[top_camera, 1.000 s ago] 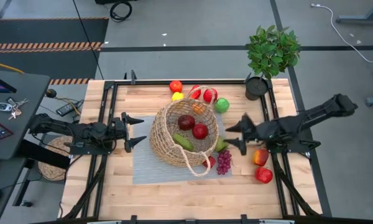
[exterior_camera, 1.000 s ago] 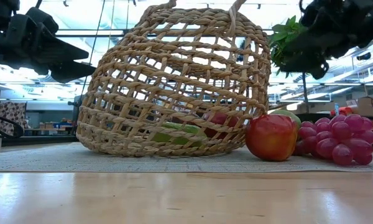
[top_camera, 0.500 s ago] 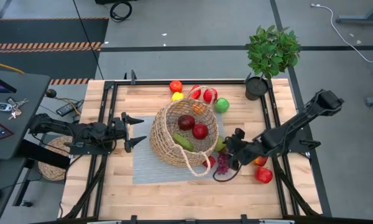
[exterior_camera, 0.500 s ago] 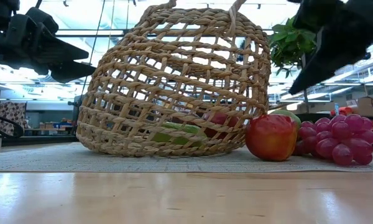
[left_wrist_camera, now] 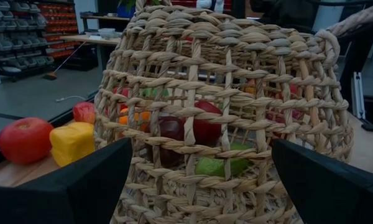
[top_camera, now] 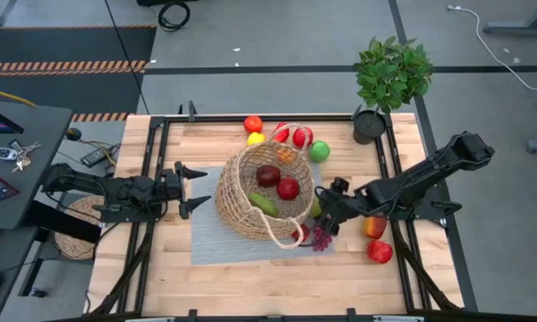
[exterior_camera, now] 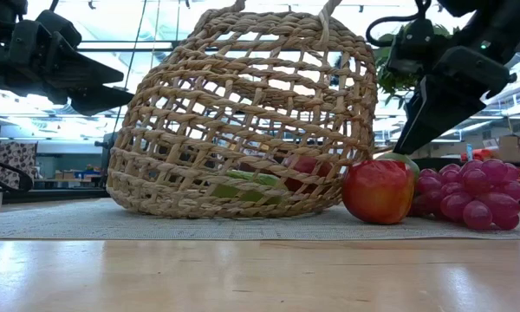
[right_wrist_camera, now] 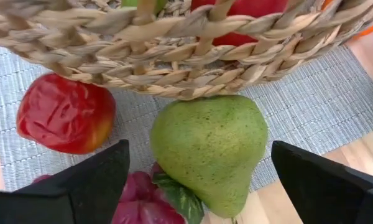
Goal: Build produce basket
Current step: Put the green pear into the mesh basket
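The woven basket [top_camera: 264,190] stands on a grey mat [top_camera: 210,241] with a few pieces of produce inside. A green pear [right_wrist_camera: 208,149] leans against the basket's right wall, next to purple grapes [exterior_camera: 472,192] and a red apple [right_wrist_camera: 65,112]. My right gripper [right_wrist_camera: 199,149] is open, low by the basket's right side [top_camera: 323,215], with one finger on either side of the pear and not touching it. My left gripper [top_camera: 200,190] stands open just left of the basket, level with its wall [left_wrist_camera: 224,124].
More produce lies behind the basket: a red piece [top_camera: 252,123], a yellow bell pepper [top_camera: 255,138], red apples [top_camera: 302,136] and a green apple [top_camera: 319,150]. Two red fruits [top_camera: 378,240] lie near the right edge. A potted plant [top_camera: 389,76] stands at the far right corner.
My right gripper has come down and moved toward the table's left and near edge. It swung out over the grapes, then closed in on the pear at the basket's right wall, and now stands astride it. The produce and basket have stayed put.
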